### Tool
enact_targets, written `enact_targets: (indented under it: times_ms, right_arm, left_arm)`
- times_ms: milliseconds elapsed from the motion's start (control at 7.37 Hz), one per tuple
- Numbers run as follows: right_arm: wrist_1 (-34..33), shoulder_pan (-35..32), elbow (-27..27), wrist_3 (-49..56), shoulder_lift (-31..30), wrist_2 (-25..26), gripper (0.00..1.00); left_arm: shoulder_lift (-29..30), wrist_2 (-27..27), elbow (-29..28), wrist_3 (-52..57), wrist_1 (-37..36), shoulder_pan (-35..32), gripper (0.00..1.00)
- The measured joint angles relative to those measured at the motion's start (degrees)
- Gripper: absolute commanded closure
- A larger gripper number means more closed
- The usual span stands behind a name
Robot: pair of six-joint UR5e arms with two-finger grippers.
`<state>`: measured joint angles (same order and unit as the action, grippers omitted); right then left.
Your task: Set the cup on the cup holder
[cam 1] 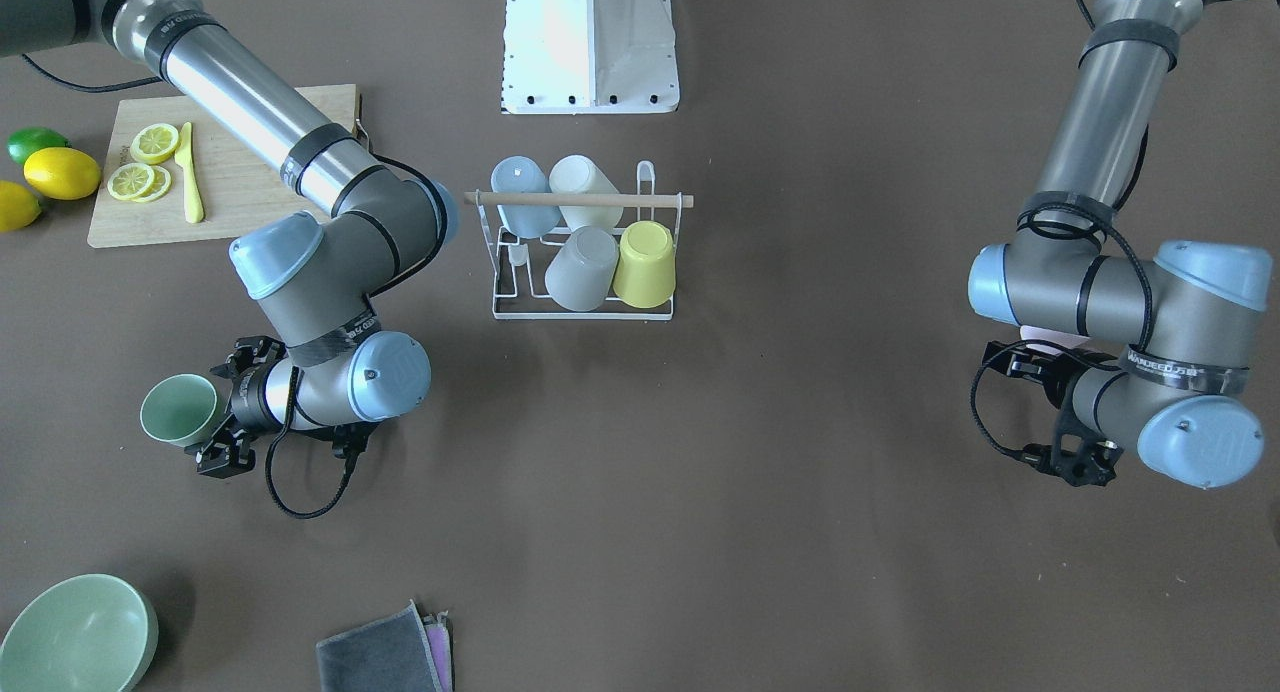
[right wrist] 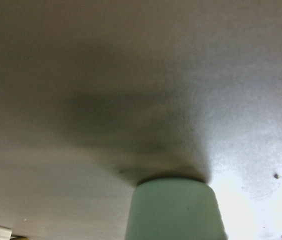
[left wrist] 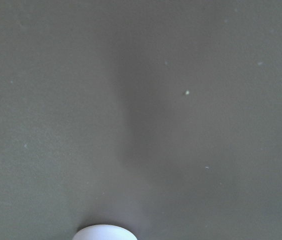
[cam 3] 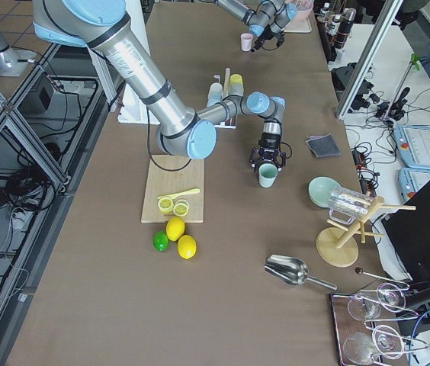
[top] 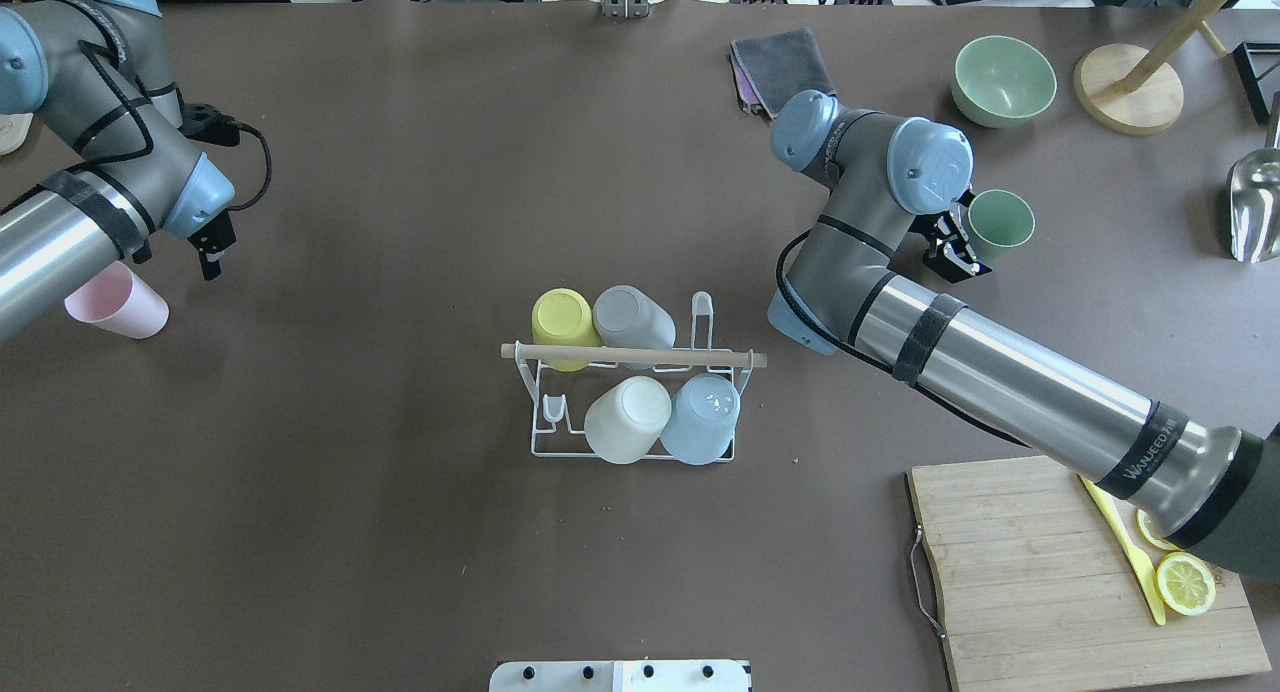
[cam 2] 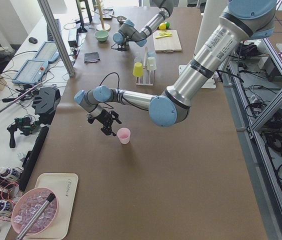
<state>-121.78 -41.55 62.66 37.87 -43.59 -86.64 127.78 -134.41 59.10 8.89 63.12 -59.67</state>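
Green cup (cam 1: 180, 409): upright on table (cam 1: 700, 492), well apart from cup holder.
Cup holder (top: 630, 355): mid-table, four upturned cups (top: 628, 419) on its prongs.
Right gripper (cam 1: 210, 417): jaws apart, flanking green cup's side.
Left gripper (cam 2: 106, 124): jaws apart, near pink cup (cam 2: 124, 135), not touching it.

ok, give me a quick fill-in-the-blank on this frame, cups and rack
1. The cup holder carries ___ cups.
2. The green cup at the right gripper stands upright on the ___.
3. Beside the yellow cup, in the same row, sits a ___ cup.
4. Near the left gripper stands a ___ cup.

Missing: four; table; gray; pink.
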Motion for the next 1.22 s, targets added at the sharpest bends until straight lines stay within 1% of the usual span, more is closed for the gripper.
enact_targets:
  times_ms: [543,950,1222]
  right_arm:
    - [-0.04,0.82,0.03,-0.77,-0.58,1.46,0.01]
    - [-0.04,0.84,0.23,-0.59,-1.32,1.64,0.01]
    - [0.02,0.76,1.72,-0.41,-2.91,1.65,0.01]
  left_arm:
    - [-0.29,4.55,0.19,1.54,-0.41,0.15,0.02]
    - [-0.51,5.28,-0.42,4.39,-1.63,0.17,0.02]
    - [-0.58,5.11,-0.76,5.02,-2.22,0.87,0.02]
